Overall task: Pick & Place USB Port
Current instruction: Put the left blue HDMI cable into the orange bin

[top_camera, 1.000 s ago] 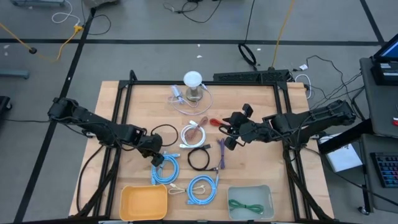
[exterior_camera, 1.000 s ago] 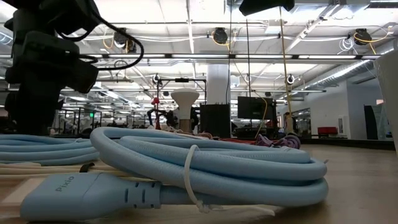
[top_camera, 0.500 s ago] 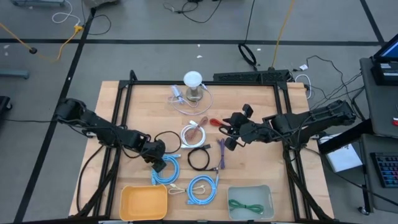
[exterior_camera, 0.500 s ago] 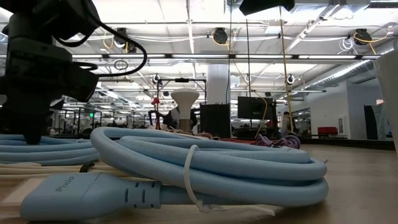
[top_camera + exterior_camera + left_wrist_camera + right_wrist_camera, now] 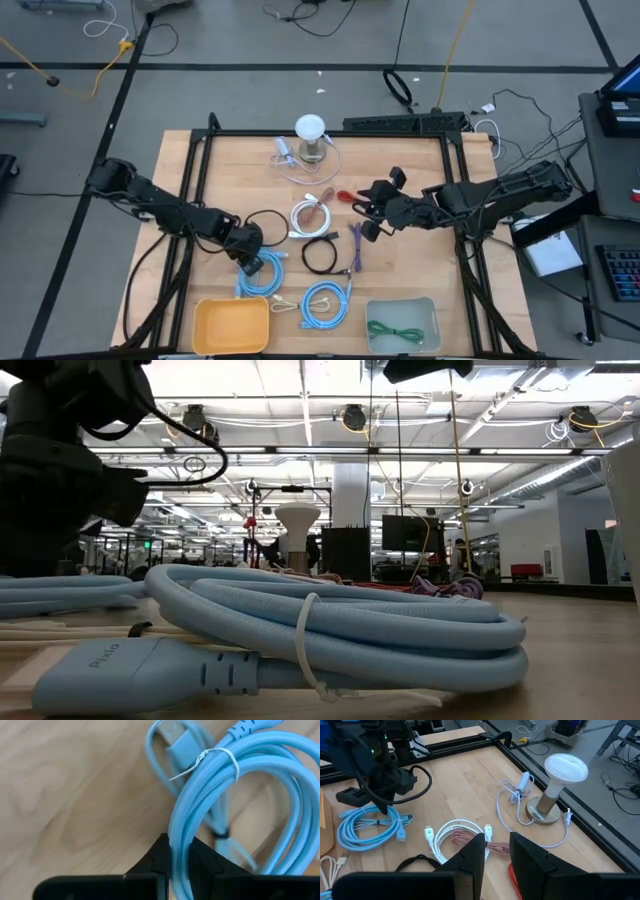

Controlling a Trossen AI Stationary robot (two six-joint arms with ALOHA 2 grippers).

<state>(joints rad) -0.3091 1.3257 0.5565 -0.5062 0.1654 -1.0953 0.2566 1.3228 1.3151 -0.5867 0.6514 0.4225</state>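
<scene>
Your left gripper point(image 5: 176, 865) is pinching a strand of the coiled light-blue braided USB cable point(image 5: 235, 795), tied with a thin white twist tie point(image 5: 210, 757), and bare pale wooden tabletop point(image 5: 75, 795) is lying open just beyond its fingertips, while the shallow yellow plastic tray point(image 5: 232, 325) is sitting near it toward the table's front edge. Your left arm is reaching low and slanted across the table to that coil, and a second light-blue coil point(image 5: 325, 304) is lying beside the tray. Your right gripper point(image 5: 497, 851) is hovering with its fingers spread a little around nothing, to the right of the white and pink cable bundle point(image 5: 462, 840), with the white-shaded round-based lamp point(image 5: 559, 785) farther ahead.

blue cable coil point(image 5: 210, 815) | white-tied | clamped between fingers point(image 5: 155, 865) | on table
</scene>
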